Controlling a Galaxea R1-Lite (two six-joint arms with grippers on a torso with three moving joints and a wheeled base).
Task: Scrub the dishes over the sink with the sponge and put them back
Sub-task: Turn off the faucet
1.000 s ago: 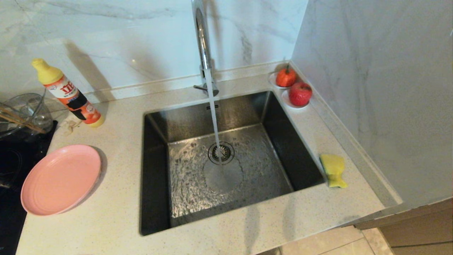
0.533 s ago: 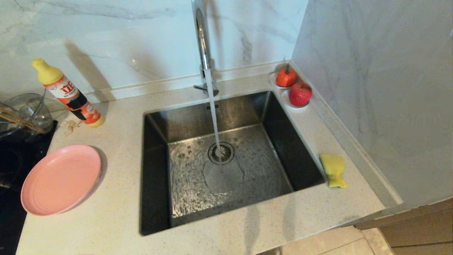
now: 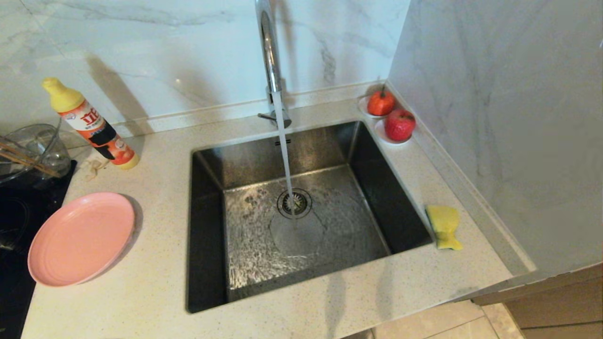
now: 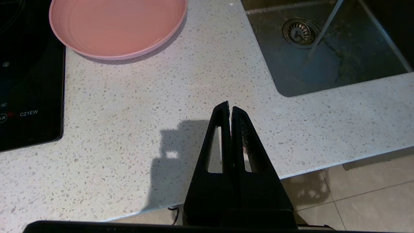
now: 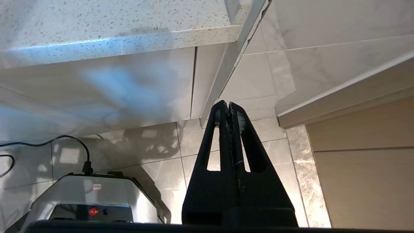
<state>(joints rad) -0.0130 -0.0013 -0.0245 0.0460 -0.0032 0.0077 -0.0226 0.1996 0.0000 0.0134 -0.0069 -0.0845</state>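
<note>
Speckled pale stone countertop (image 3: 155,282), smooth, low sheen. Brushed stainless-steel sink (image 3: 245,160), wet and glistening at the bottom, with polished chrome faucet (image 3: 269,52). Glossy veined marble-look wall panels (image 3: 494,117). Smooth pink plastic-looking plate (image 3: 81,238) at left, soft sheen. Porous yellow foam sponge (image 3: 444,225) at right. Clear glass bowl (image 3: 33,146), wooden chopsticks (image 3: 26,160), glossy black cooktop (image 4: 29,97). Matt black plastic gripper fingers (image 4: 241,136).
</note>
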